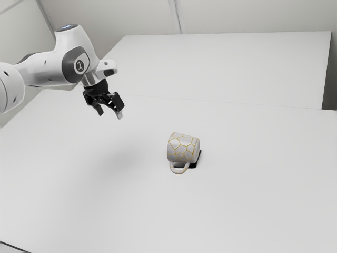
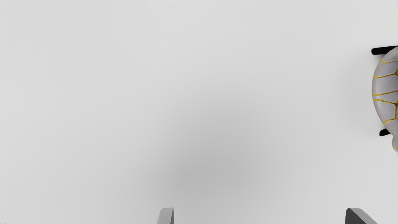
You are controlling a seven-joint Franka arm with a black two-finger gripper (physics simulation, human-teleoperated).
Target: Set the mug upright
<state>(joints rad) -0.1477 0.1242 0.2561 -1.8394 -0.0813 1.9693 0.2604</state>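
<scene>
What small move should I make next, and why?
Probably shift the open gripper toward the exterior view's right until it is above the mug, before lowering: the mug lies on its side, and the gripper hangs off to one side of it, above the table.

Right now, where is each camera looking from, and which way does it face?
Exterior view: stands at the arm's side, facing down across the table toward the mug; the arm and gripper show.
Wrist view: rides on the arm's hand, facing down at the tabletop; the fingertips show along the bottom edge.
Both share the table, the mug, the fingertips and the black piece by the mug.
</scene>
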